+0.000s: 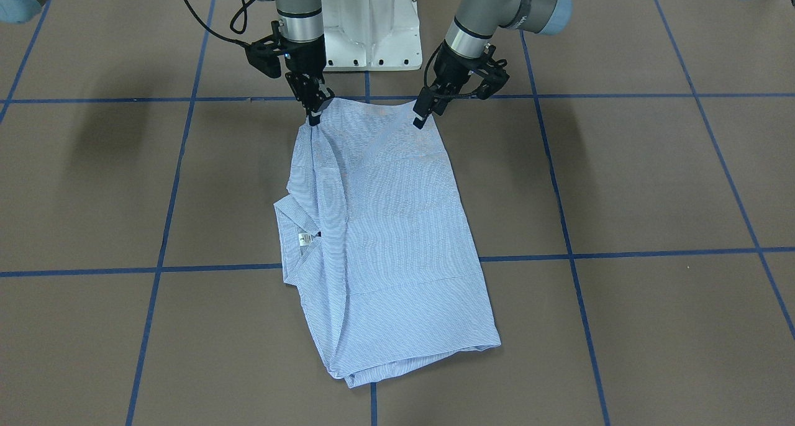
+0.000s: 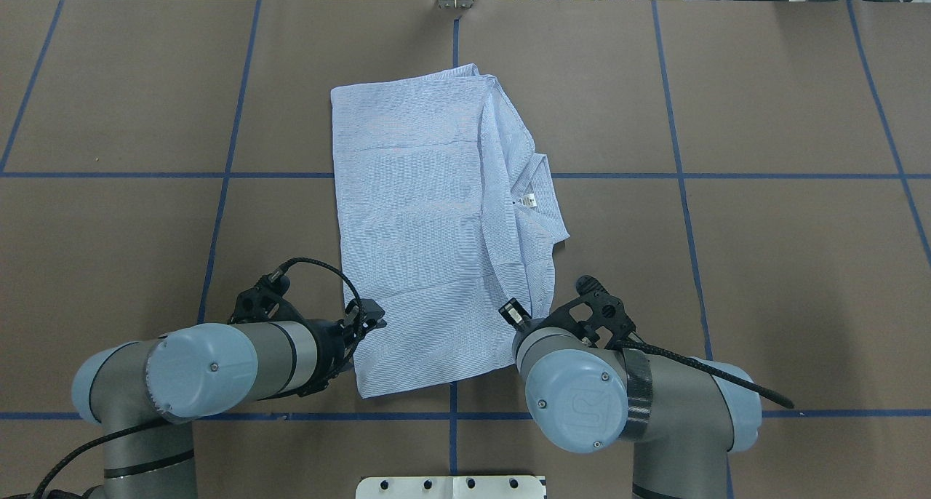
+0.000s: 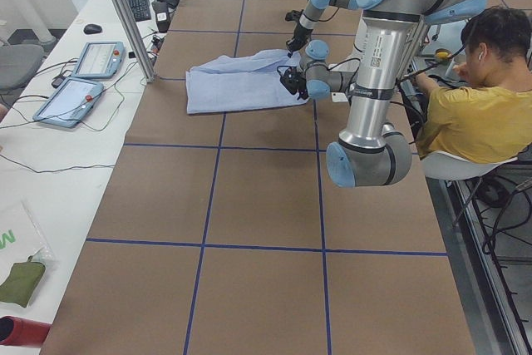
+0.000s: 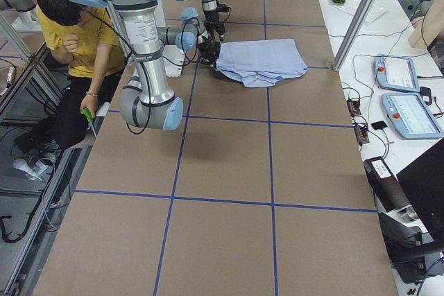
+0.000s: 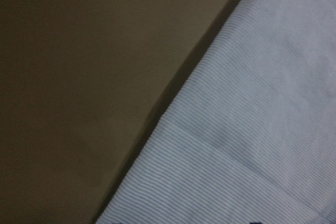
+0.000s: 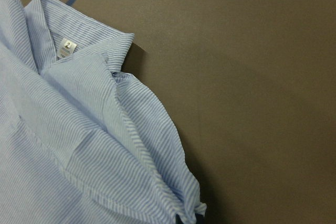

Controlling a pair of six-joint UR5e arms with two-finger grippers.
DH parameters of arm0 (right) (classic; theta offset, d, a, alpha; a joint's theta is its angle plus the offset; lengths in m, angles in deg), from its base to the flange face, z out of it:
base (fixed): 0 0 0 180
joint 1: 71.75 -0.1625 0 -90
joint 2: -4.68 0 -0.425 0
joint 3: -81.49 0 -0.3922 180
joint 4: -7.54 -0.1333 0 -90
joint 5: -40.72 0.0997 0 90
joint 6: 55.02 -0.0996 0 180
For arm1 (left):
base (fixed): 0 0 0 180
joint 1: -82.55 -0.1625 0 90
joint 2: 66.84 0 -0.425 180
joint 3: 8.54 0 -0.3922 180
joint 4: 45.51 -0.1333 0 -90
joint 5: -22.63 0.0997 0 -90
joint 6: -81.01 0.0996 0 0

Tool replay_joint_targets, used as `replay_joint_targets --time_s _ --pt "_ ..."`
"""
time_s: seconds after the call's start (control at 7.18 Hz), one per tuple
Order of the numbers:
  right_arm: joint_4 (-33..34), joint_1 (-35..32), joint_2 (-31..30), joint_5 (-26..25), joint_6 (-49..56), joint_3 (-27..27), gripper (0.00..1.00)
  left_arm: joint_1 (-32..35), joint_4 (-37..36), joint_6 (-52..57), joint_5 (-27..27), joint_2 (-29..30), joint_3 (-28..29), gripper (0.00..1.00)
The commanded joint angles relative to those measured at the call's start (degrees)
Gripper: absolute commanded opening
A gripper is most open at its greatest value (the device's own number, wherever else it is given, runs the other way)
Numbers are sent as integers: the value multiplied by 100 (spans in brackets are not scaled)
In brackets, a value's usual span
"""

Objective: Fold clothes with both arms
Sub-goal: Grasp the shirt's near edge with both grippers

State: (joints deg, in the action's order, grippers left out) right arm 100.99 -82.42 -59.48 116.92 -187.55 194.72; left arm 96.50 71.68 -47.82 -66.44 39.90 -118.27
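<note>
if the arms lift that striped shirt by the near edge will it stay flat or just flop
Probably floppy: the shirt lies in soft folds and wrinkles, and bunches to a point beside the right gripper. Likely light, as thin fabric in few layers. It may drag rather than slide on the matte brown table, so the stacked layers could shift.
</note>
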Motion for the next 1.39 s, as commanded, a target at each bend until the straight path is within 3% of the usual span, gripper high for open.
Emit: replay_joint_targets --time_s 0.0,0.28,0.56,0.98,1.25 --pt "-10 4 0 0 0 -20 0 -287 -4 -309 48 -49 22 83" --pt "-10 12 0 0 0 -20 0 -410 -4 -502 74 -57 49 70" --pt "-10 21 -26 0 0 -20 0 -410 -4 -556 74 -57 40 0" --pt "-10 65 -114 0 0 -11 0 -393 5 -512 65 -22 -109 0" --pt "16 178 -115 -26 -96 277 0 -358 -65 -520 30 -162 -905 0"
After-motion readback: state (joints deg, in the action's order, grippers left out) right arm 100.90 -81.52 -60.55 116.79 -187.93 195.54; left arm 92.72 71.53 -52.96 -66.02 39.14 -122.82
